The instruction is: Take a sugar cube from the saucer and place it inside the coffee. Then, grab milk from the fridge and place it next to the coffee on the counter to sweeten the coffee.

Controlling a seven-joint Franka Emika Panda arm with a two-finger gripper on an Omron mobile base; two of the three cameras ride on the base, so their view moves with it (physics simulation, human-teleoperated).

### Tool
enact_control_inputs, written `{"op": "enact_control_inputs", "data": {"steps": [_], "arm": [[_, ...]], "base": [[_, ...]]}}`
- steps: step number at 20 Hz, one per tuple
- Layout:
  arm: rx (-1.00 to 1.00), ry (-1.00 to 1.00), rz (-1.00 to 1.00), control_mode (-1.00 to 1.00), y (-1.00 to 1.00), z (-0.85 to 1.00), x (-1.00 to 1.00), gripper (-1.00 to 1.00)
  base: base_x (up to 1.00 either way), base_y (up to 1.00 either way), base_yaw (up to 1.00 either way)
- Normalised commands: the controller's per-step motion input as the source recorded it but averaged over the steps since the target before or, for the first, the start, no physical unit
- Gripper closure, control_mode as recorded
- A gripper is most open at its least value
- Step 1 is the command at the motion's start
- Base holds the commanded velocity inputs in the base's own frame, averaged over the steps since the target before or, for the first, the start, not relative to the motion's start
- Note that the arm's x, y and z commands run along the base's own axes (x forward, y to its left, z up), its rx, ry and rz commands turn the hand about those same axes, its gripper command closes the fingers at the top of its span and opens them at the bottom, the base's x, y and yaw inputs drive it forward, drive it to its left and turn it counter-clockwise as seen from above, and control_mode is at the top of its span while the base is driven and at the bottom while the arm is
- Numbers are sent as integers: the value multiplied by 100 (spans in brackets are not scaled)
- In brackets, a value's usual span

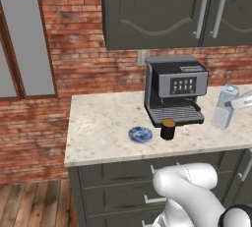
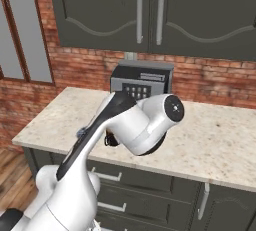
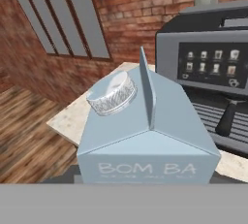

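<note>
1. The pale bluish-white gabled milk carton [image 1: 225, 106] is held by the gripper above the beige speckled stone counter [image 1: 103, 123], just to the right of the black-and-silver coffee machine [image 1: 174, 89].
2. In the hand view the carton [image 3: 145, 131] sits close before the camera, its round ribbed white cap [image 3: 112, 93] on the left slope of the roof and raised lettering across its front face.
3. A white part of the arm reaches the carton from the right edge of the left base view. A dark fingertip shows against the carton's side there; the gripper has hold of the carton.
4. The small black cylindrical coffee cup [image 1: 168, 128] with a brown top stands on the counter in front of the machine's drip tray, well to the left of the carton.
5. The small round blue-and-white mottled saucer [image 1: 140, 134] lies flat just to the left of the cup, near but apart from it. No lump can be made out on it at this size.
6. In the right base view the white arm covers the middle of the counter [image 2: 220, 140]; the coffee machine [image 2: 141, 81] shows behind it.
7. Dark grey upper cabinets [image 1: 162, 10] with silver bar handles hang above, against a red brick wall [image 1: 88, 59].
</note>
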Motion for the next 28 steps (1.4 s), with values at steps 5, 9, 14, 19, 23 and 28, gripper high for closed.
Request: {"op": "enact_control_inputs", "data": {"steps": [5,9,14,19,23,28], "arm": [[0,-6,3,-100,0,-44,15,100],[0,-2,4,-100,0,-38,24,100],[0,0,9,-100,0,-25,37,100],[0,0,12,-100,0,-31,45,100],[0,-2,6,-100,0,-41,47,100],[0,-3,0,-100,0,-38,30,100]], "base": [[0,0,0],[0,0,0],[0,0,0],[0,0,0],[0,0,0],[0,0,0]]}}
